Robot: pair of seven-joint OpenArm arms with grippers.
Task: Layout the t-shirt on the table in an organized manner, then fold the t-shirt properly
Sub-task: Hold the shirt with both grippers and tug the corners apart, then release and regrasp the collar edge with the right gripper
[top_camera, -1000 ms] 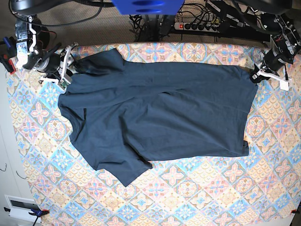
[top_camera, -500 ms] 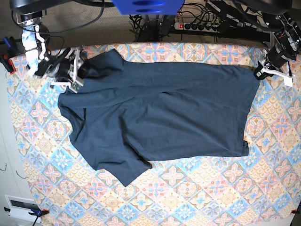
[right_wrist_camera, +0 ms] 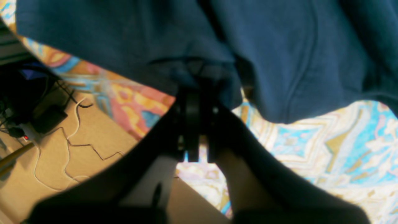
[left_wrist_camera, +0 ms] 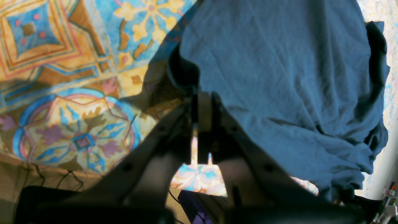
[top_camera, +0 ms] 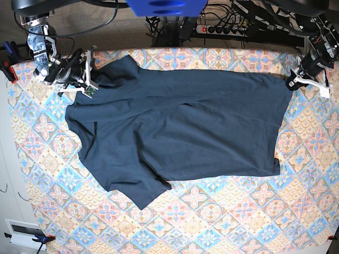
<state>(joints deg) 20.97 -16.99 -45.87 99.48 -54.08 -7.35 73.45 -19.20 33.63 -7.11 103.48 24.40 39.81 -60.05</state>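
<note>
1. Your soft, wrinkly navy t-shirt [top_camera: 175, 135] lies spread across the table's [top_camera: 222, 222] patterned cloth.
2. At the far corners, your right gripper [right_wrist_camera: 197, 93] and left gripper [left_wrist_camera: 202, 96] each pinch its fabric edge.

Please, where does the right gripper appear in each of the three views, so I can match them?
Base: right gripper at upper left, shut on the t-shirt edge.
Right wrist: right gripper at centre, pinching the cloth.
Left wrist: not in it.
Shared landmark: the t-shirt on the table.
</note>
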